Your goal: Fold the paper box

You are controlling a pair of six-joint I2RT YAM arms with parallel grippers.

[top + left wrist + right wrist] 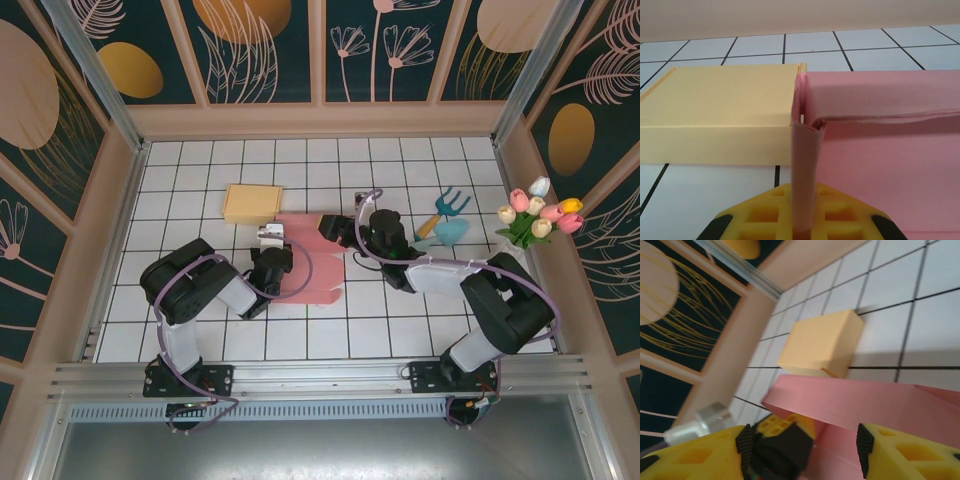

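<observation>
– Left gripper (277, 243) is clamped tight on a flap of the pink paper (315, 272), right at the middle of the overhead frame!

– You can see it on the left wrist camera. A narrow pink strip stands upright at bottom centre, pinched in the left gripper (802, 222).

– And where does the rest of the sheet sit?

– Lying flat on the white tiled table (200, 320), spreading from the centre toward the lower middle. Its upper left corner is right up against the yellow box (252, 203), which sits just above and to the left.

– In the left wrist view that yellow box (715, 110) takes the left half, lid closed. The pink paper (880, 150) takes the right, with a folded wall raised along its far edge.

– Now the right gripper (335, 228). It is at the sheet's upper right corner in the overhead shot.

– Its jaws are standing apart. The right wrist camera has the right gripper (802, 452) at the bottom, with a raised band of pink paper (865, 405) crossing just beyond the yellow fingers (905, 455).

– Touching it?

– I can't say from this angle. The yellow box (820, 342) is behind it, mid-frame.

– Off to the right of the overhead view are blue toy garden tools (450, 215) and a bunch of tulips (540, 215), well apart from the paper.
</observation>
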